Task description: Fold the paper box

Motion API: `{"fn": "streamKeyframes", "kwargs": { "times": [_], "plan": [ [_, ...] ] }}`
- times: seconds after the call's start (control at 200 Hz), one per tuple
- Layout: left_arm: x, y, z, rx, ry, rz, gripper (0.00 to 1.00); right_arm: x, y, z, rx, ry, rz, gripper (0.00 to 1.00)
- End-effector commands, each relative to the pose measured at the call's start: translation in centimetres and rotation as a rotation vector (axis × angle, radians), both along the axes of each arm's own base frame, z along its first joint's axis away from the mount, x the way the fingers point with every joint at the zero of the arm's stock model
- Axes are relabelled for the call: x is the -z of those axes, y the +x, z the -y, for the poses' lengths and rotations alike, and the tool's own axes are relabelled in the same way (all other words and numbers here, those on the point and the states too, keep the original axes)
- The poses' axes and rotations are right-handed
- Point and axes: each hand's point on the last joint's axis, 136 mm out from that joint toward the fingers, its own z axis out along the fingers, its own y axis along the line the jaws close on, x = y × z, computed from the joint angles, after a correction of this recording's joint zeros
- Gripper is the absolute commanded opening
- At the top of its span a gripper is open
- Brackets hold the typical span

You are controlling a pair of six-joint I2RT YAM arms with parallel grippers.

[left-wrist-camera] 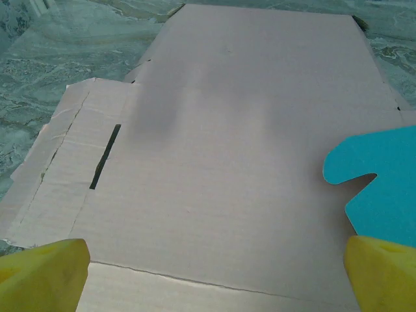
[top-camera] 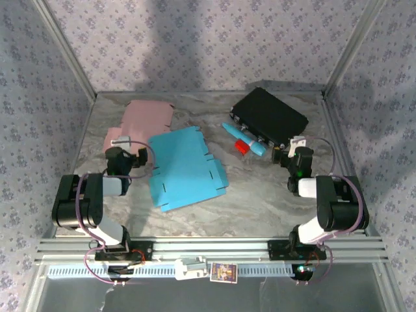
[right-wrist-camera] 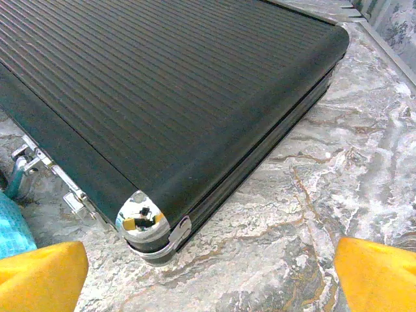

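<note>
**Left of the flat turquoise die-cut paper box blank [top-camera: 187, 170]: starting step, nothing creased yet**

Hovering there with left gripper [left-wrist-camera: 208, 276] spread wide and empty, above the flat pink cardboard sheet [left-wrist-camera: 214, 130] partly underlying the blank. Hanging right of the blank with right gripper [right-wrist-camera: 208, 276] equally wide and empty, facing the black ribbed hard case [right-wrist-camera: 182, 84]. Likely needing next: lowering onto a flap edge, pinching it, lifting along a crease.

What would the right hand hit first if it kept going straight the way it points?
Probably the black case, at its metal-capped corner; the open right hand points at it, though depth is unclear.
</note>
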Motion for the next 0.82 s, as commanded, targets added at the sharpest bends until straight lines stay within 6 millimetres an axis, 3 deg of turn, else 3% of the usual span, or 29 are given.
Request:
{"fn": "streamKeyframes", "kwargs": {
  "times": [0.0, 0.595, 0.734, 0.814],
  "plan": [
    [-1.2, 0.7, 0.0, 0.001, 0.018, 0.041, 1.0, -0.7, 0.6, 0.0, -0.002, -0.014, 0.027, 0.99],
    [-1.3, 0.7, -0.1, 0.003, 0.011, 0.043, 1.0, -0.9, 0.4, 0.1, 0.015, -0.024, 0.041, 0.99],
    [-3.5, -0.4, 0.4, -0.04, 0.104, 0.093, 1.0, -3.7, -0.1, 0.0, 0.058, -0.096, 0.055, 0.99],
    [-5.8, -1.4, 1.4, -0.061, 0.194, 0.136, 1.0, -7.1, -0.7, -0.2, 0.103, -0.133, 0.118, 0.99]
  ]
}}
